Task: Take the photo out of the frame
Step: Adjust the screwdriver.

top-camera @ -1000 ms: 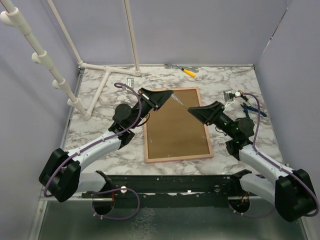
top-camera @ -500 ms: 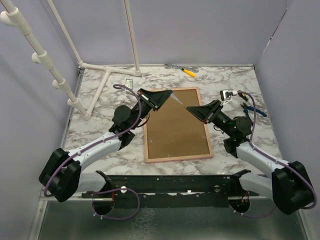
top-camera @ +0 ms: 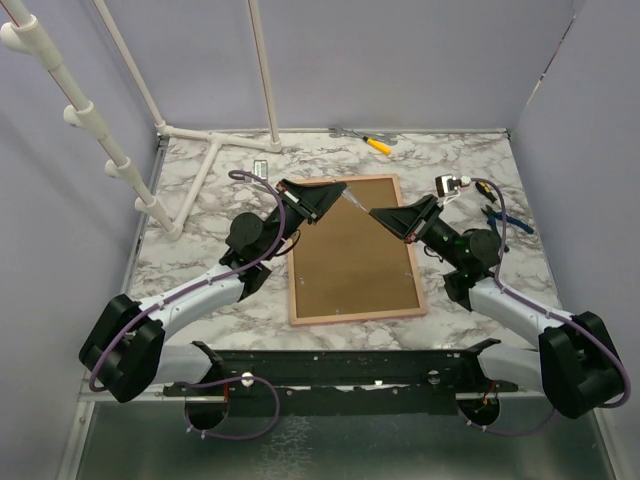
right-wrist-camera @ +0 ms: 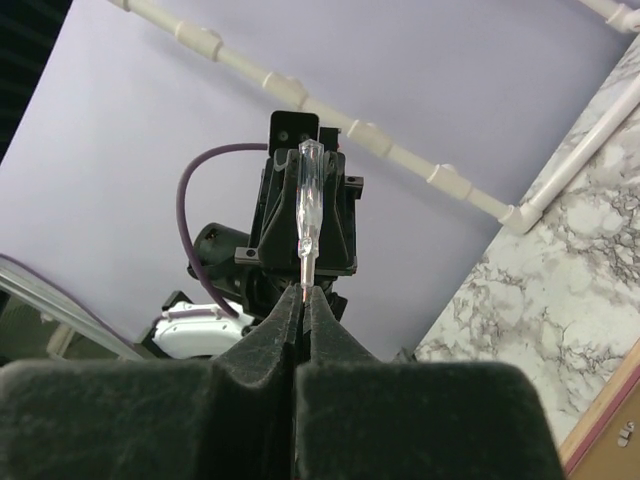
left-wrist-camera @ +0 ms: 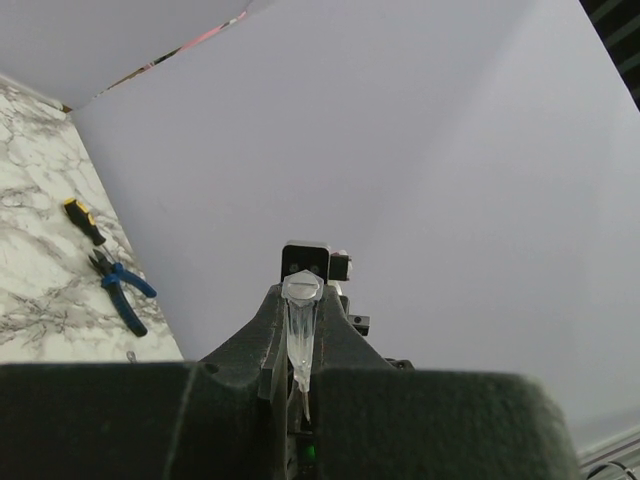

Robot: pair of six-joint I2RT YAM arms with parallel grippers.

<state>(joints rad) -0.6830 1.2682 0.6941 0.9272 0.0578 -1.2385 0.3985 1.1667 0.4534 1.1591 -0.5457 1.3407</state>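
Hovering above the back-up frame [top-camera: 350,265], left gripper [top-camera: 339,186] and right gripper [top-camera: 374,213] both clenched on one clear screwdriver [top-camera: 357,201].

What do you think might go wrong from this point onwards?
The left tool and right tool both grip one clear screwdriver above the frame; opposed pulls might bend it or slip it loose. The right tool pinches only its thin tip, so a drop onto the frame seems possible.

The frame [top-camera: 352,270] lies back up, hiding its front face, and the right wrist view cuts off all but one corner.
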